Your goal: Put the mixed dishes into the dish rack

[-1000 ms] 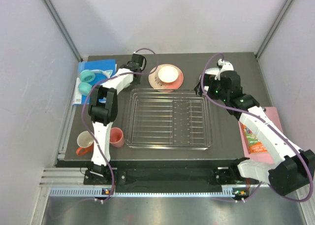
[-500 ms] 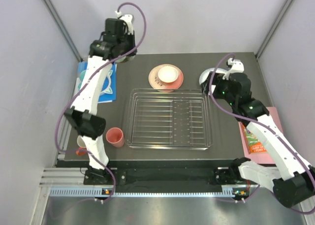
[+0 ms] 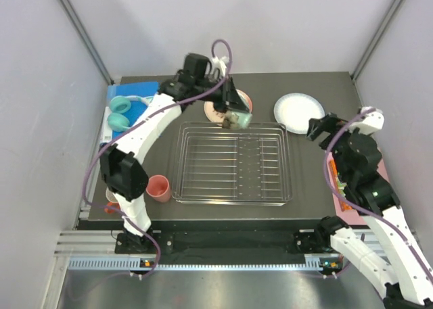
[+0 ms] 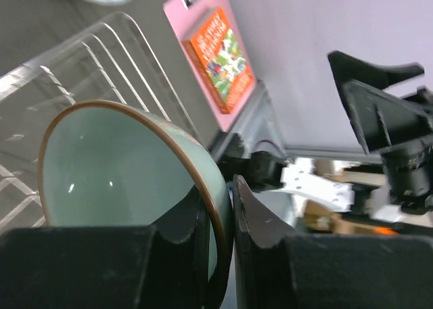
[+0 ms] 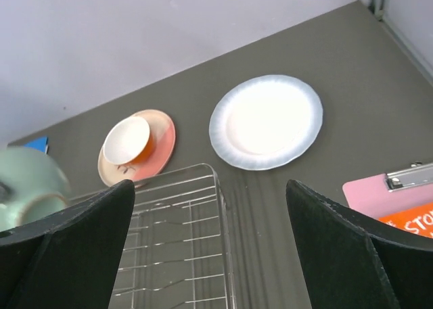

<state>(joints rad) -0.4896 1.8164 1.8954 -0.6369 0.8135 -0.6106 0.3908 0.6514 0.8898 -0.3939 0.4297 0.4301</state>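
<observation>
The left gripper [image 4: 220, 218] is clenched on the rim of the mint-green bowl [image 4: 115, 167] — one finger inside, one outside. It holds the bowl tilted in the air over the far edge of the dish rack [image 3: 231, 161].

The right gripper [image 3: 318, 126] hangs released, jaws wide with nothing between them, near the white plate [image 5: 266, 122], which lies flat on the table [image 3: 318, 180] beyond the rack's far right corner. The orange bowl [image 5: 126, 140] sits on the pink-and-cream plate [image 5: 161, 134] just past the rack's far rim. The pink cup [image 3: 159, 188] stands left of the rack, and the orange mug [image 3: 110, 206] is partly hidden behind the left arm.

A pink clipboard [image 4: 203, 25] on the right carries an orange book [image 4: 220, 49]. White letters starting "STO" show at the frame's edge in the right wrist view — the rest is unreadable.
</observation>
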